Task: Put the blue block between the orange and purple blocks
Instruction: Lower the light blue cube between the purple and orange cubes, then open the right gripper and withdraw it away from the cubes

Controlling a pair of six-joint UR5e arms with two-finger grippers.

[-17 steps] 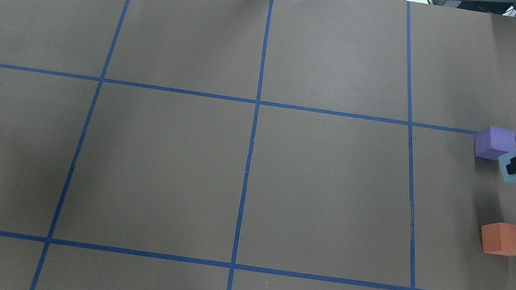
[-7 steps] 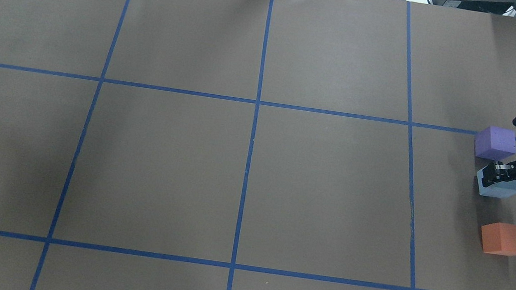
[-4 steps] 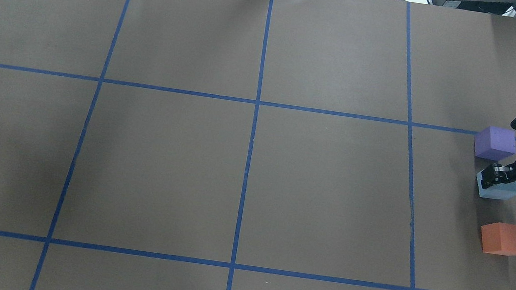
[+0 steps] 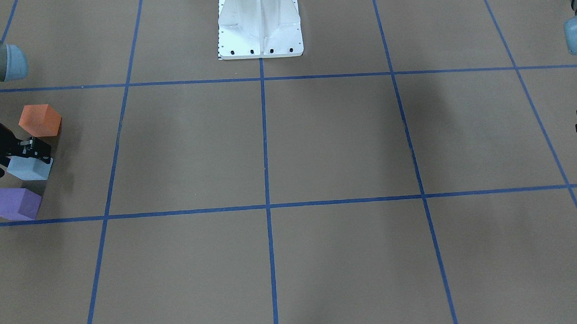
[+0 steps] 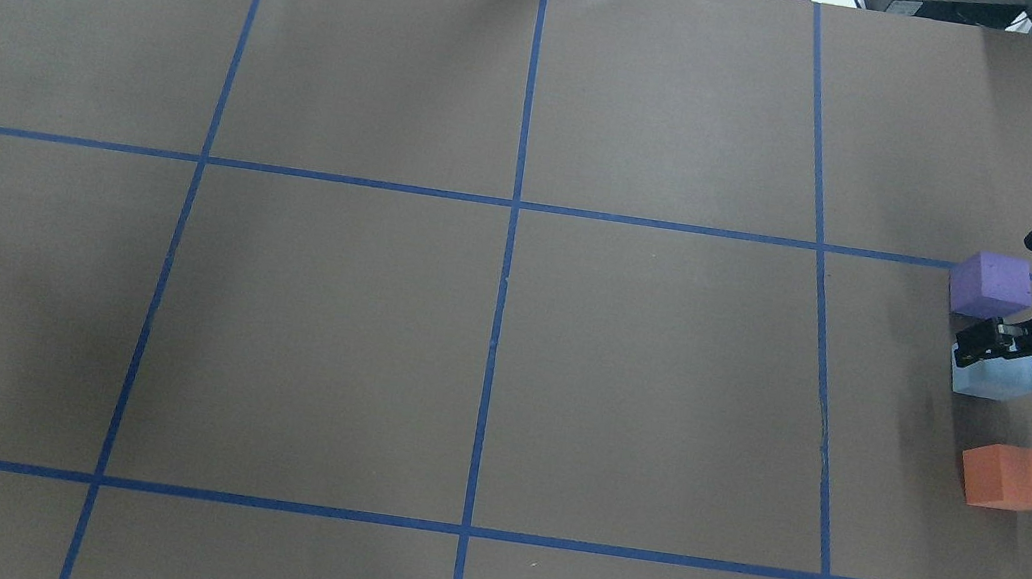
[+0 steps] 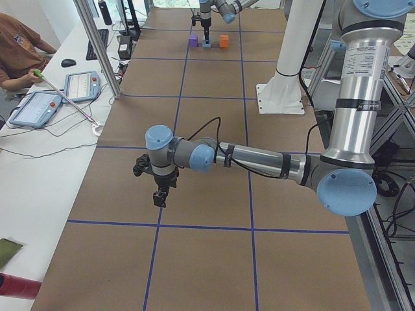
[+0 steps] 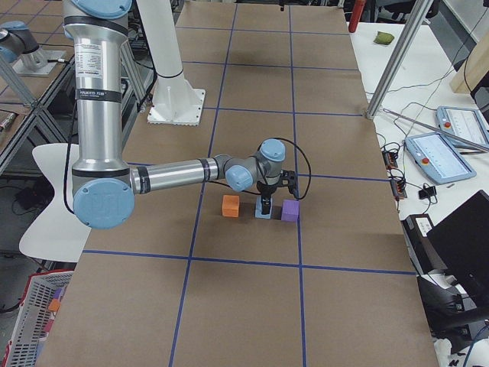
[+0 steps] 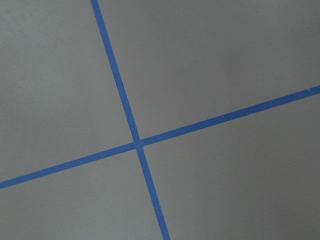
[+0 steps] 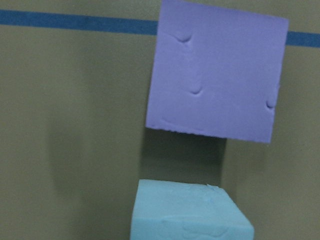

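The light blue block (image 5: 996,381) rests on the brown table between the purple block (image 5: 989,285) and the orange block (image 5: 1009,478), closer to the purple one. My right gripper (image 5: 985,343) hangs just over the blue block's top, jaws apart, holding nothing. The front view shows the same row: orange block (image 4: 38,120), blue block (image 4: 27,169), purple block (image 4: 15,204), with the right gripper (image 4: 34,149) above the blue one. The right wrist view shows the blue block (image 9: 190,212) below the purple block (image 9: 217,70). My left gripper (image 6: 159,197) hovers far away; I cannot tell whether it is open or shut.
Blue tape lines (image 5: 514,203) divide the brown table into squares. The white robot base (image 4: 259,24) stands at the middle of the near edge. The three blocks sit close to the table's right edge. An operator with tablets (image 6: 45,103) is beside the table.
My right gripper carried the blue block down from beside the purple block, set it between purple and orange, then let go and shifted slightly off it. The block stays put.
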